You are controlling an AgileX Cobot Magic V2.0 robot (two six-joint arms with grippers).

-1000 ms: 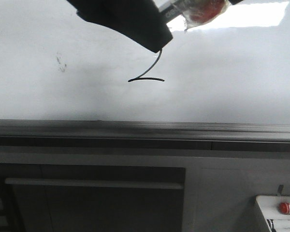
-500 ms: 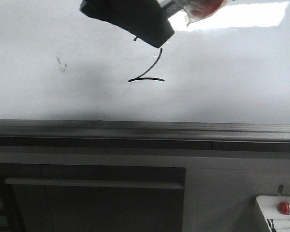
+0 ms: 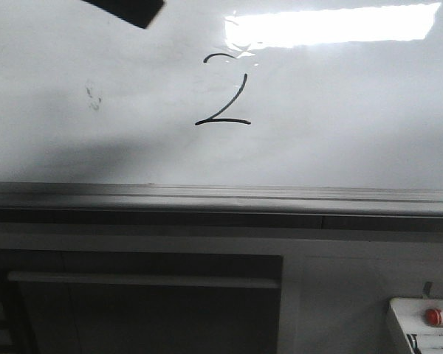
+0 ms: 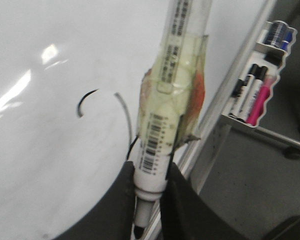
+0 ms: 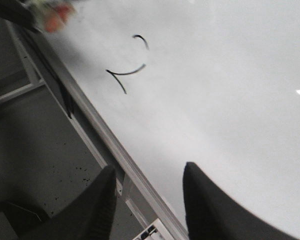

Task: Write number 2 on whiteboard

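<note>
Looks like the writing part is pretty much wrapped up. The number 2 sits on the whiteboard a bit left of the middle of the front view, just under the bright light reflection and well above the grey rail along the board's lower edge. Short curved top, diagonal and flat base are all there. One nitpick: there's a visible gap between the top hook and where the diagonal starts, and part of it is washed out by glare, so I can't say whether the line really breaks or just goes faint there. It reads as a 2 either way.

The left hand is clamped on a black marker that has tape wrapped round its barrel. In the wrist view the tip sticks out past the fingers, but I can't tell if it's touching the board. In the front view only a dark corner of that arm shows at the top edge, well apart from the digit.

The right hand is holding nothing, fingers spread apart, just hanging near the board.

There's a faint smudge left of the digit, and a marker tray off to the side.

My guess for what's left: maybe touch up that gap, otherwise done.
</note>
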